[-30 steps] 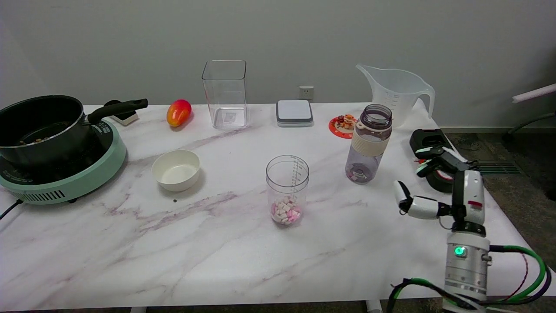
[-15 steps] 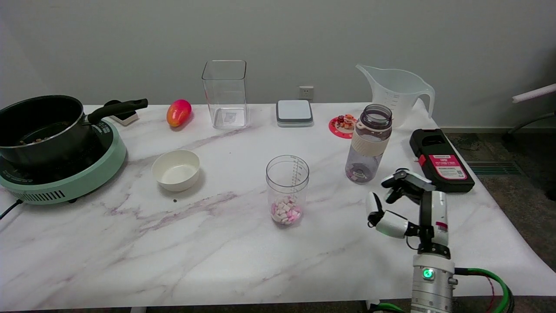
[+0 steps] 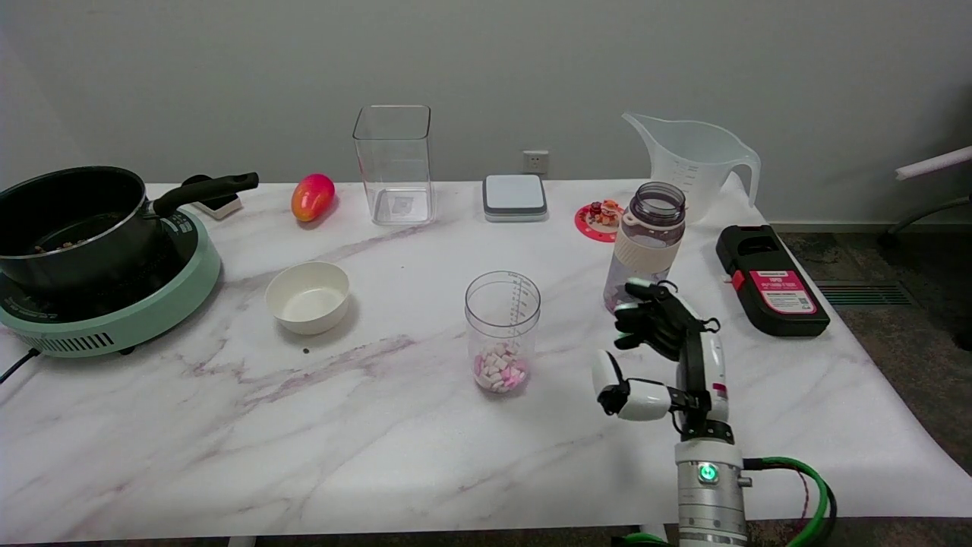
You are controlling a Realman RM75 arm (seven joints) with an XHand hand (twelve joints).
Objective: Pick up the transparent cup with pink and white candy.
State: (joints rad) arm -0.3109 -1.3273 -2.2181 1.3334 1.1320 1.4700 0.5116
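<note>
A transparent cup (image 3: 502, 331) holding pink and white candy stands upright on the bench. The right hand (image 3: 659, 357) hovers near its right side, empty, fingers spread apart.

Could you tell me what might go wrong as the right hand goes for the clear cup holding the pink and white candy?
1. The tinted bottle with the cream sleeve stands right behind the open right hand; the spread fingers may clip it.
2. The tall, narrow transparent cup with pink and white candy looks tippy; a sideways bump could topple it and spill the sweets.
3. Its smooth clear wall may slip in a loose grasp.
</note>
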